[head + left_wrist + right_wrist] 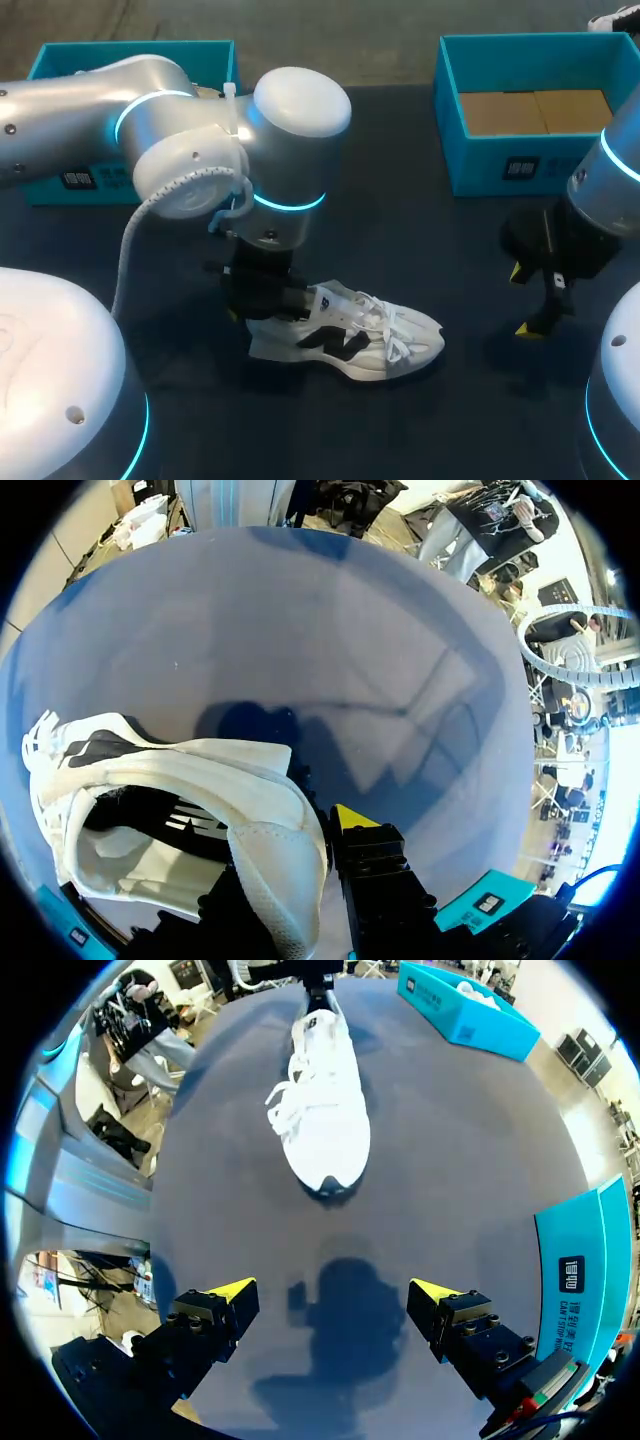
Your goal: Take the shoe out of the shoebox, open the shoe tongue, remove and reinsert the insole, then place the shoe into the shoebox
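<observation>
- Shoe: out of its box and standing upright on the table, near the middle, toe to the right. I judge the first step complete.
- Left gripper: at the shoe's heel. The left wrist view shows the heel collar pinched between the fingers, one outside and one apparently inside the opening, so I read it as clamped on the heel.
- Shoe interior: through the opening, a black footbed with white stripes is visible in the left wrist view. I take this to be the insole in place, but I cannot tell whether it has already been out once. The laces lie loose over the tongue, and I cannot tell how far the tongue has been opened.
- Right gripper: hanging above bare table to the right of the toe, well apart from the shoe, its fingers spread wide and holding nothing.
- Remaining, in my judgement: tongue, insole out and back, and return to the box.
- Shoebox: far right, open, with a brown cardboard liner and nothing on it. The table between shoe and box is bare.
- Second teal box: far left, largely hidden behind my left arm.
</observation>
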Action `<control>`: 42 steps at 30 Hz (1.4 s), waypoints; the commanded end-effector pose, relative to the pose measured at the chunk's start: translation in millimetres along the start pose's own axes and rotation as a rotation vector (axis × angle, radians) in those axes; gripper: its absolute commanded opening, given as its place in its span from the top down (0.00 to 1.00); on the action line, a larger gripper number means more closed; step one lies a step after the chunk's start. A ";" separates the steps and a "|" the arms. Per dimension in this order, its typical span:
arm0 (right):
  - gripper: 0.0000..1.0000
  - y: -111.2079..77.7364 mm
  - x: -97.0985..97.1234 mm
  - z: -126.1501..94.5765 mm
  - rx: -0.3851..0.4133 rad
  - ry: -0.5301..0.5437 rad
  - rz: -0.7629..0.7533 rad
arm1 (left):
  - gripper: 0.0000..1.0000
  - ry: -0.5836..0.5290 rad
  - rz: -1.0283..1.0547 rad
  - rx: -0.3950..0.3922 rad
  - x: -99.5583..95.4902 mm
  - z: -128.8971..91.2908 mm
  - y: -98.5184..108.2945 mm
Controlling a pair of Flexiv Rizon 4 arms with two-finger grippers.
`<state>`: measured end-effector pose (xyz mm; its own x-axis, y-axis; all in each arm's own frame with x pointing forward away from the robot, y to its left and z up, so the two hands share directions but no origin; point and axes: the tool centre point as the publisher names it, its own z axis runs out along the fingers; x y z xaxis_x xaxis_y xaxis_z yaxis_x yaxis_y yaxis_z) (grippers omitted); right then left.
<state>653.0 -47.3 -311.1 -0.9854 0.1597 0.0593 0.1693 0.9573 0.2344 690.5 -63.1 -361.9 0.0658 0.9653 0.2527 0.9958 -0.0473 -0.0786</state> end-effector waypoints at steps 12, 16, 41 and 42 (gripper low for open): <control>0.00 -0.6 1.3 0.4 0.000 -0.003 -0.001 | 1.00 0.008 -0.019 0.017 -18.4 13.5 7.9; 0.00 -0.6 1.3 0.4 0.000 -0.003 -0.001 | 1.00 0.012 -0.019 0.016 -21.6 16.8 6.8; 0.00 -0.6 1.3 0.4 0.000 -0.003 -0.001 | 1.00 -0.022 0.027 -0.054 -26.2 20.9 2.5; 0.00 -0.6 1.3 0.4 0.000 -0.003 -0.001 | 1.00 -0.023 0.032 -0.057 -26.3 20.9 2.3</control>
<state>653.0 -47.3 -311.1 -0.9854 0.1597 0.0593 0.1693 0.9573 0.2344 692.2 -85.0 -387.1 0.0925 0.9677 0.2343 0.9956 -0.0861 -0.0375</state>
